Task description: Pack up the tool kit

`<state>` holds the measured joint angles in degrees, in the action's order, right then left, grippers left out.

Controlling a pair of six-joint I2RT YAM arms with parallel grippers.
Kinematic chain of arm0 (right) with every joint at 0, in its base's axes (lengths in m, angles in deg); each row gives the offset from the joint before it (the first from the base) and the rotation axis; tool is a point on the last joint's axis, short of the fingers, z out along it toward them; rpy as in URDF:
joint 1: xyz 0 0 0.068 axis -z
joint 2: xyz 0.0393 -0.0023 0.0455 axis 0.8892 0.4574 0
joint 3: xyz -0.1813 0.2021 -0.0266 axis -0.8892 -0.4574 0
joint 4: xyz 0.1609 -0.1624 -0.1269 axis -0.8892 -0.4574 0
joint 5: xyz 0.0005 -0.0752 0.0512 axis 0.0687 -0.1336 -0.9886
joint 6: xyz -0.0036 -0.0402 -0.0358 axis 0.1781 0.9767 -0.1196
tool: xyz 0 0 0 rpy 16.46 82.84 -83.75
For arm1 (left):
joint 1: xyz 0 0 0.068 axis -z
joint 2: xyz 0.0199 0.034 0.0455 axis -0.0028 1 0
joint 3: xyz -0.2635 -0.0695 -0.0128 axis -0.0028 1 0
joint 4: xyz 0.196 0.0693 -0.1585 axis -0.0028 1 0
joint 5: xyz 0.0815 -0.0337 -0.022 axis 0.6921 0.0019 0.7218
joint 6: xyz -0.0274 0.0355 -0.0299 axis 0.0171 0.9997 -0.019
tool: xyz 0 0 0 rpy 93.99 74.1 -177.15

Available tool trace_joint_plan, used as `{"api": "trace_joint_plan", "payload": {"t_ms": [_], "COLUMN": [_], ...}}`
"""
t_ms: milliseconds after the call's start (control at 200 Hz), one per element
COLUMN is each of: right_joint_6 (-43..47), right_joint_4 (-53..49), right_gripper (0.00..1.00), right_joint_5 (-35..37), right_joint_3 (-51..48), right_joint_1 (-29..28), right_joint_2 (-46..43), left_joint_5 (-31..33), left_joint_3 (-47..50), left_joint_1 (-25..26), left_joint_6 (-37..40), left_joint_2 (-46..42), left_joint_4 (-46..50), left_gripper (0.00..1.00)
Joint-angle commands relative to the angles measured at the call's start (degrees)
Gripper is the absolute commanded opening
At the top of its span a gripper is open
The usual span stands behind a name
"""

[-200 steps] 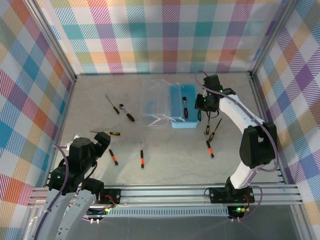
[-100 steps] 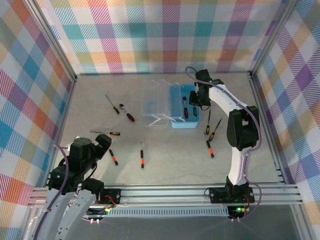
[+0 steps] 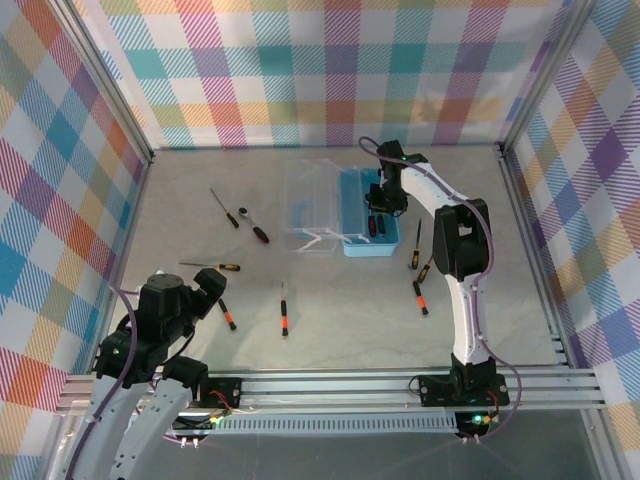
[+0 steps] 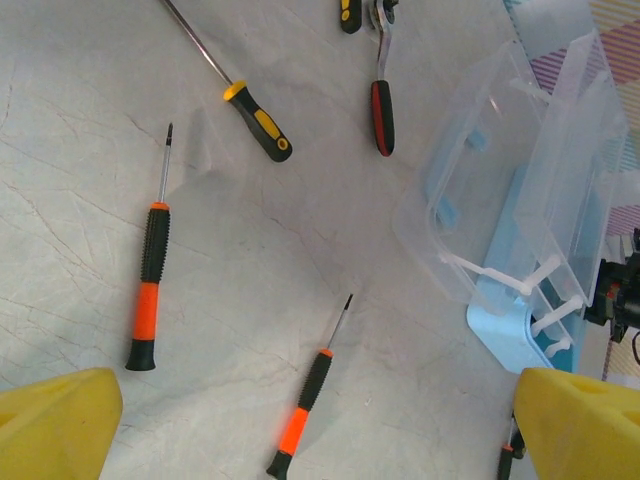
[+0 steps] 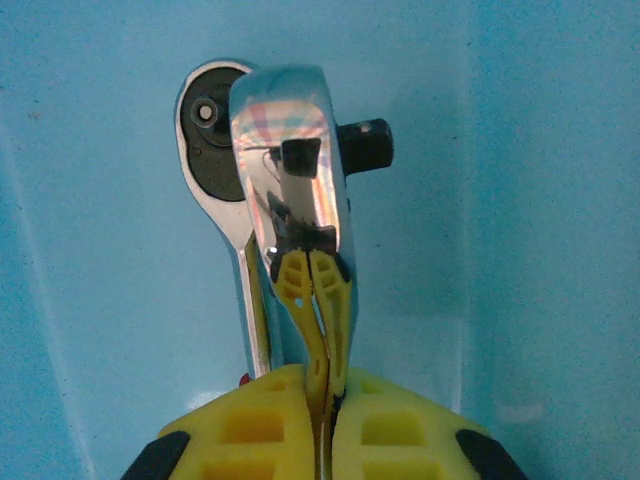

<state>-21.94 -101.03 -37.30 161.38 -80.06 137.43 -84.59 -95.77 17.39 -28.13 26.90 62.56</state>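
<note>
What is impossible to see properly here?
Right wrist view: handle of the held ratchet, hidden by the right gripper.
Top view: blue box floor beneath that gripper, hidden by the right arm.
Left wrist view: head of the table ratchet, cut by top edge.

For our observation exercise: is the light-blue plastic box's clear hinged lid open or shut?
Open. The clear hinged lid lies swung back beside the light-blue plastic box, whose inside is exposed.

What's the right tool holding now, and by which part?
The right tool is shut on a chrome ratchet, gripped on its shank just below the head.
</note>
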Motion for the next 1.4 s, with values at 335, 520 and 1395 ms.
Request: {"api": "trace_joint_plan", "payload": {"t_ms": [335,520,1395], "right_joint_6": [-1.77,-1.85,-15.35], "right_joint_4": [-4.25,-4.56,36.88], "right_gripper": [0.22,0.3,0.73], "right_joint_5": [-3.27,-3.72,5.37], "right_joint_3": [4.85,4.83,-73.44], "right_joint_1": [-0.17,-0.19,-0.5], "right_joint_2": [0.23,-1.99,-74.2], "left_joint_5": [-6.66,-6.58,-2.28], "left_joint_3": [-1.04,-2.86,-23.35], "left_joint_1": [0.26,0.26,0.17], "left_joint_6": [6.99,9.03,23.68], "left_joint_2": [0.31,0.56,34.18], "left_joint_4": [-7.86,-7.84,-8.24], "left_gripper": [1.0,1.0,0.96]}}
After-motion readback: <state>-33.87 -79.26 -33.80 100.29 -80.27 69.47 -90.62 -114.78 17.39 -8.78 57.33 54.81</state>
